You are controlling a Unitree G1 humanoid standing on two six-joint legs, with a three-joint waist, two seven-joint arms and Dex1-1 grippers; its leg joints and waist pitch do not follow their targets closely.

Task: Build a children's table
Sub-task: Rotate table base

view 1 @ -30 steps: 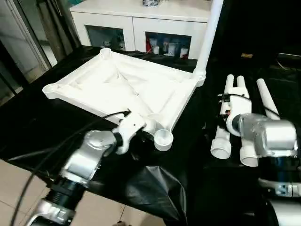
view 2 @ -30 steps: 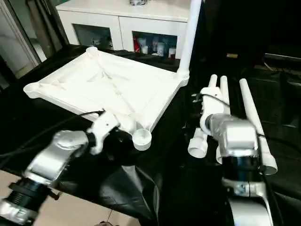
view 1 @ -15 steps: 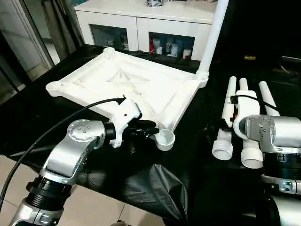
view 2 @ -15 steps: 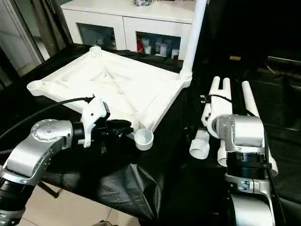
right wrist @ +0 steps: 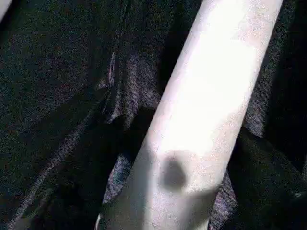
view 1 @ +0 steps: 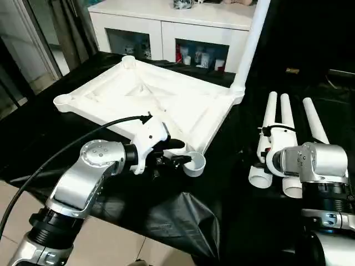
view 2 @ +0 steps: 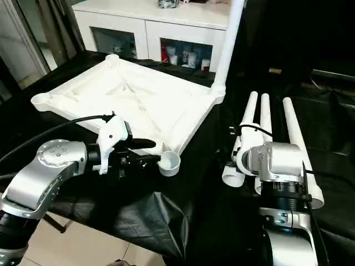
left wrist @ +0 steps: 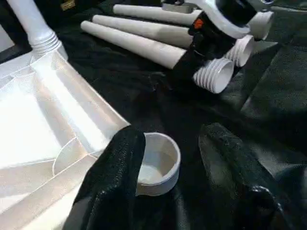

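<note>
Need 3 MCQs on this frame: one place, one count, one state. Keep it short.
1. Where does the fitted leg stand?
A. far right corner socket of the tabletop
B. near left corner socket
C. middle of the tabletop

2. How many loose legs lie on the black cloth?
A. one
B. three
C. five

3. How is the left gripper?
A. shut on a leg
B. open around the near corner socket
C. shut on the cloth

Answers: 1 A, the leg rises upright from that corner; 2 B, three tubes lie side by side; 3 B, the fingers stand apart on either side of the socket.
</note>
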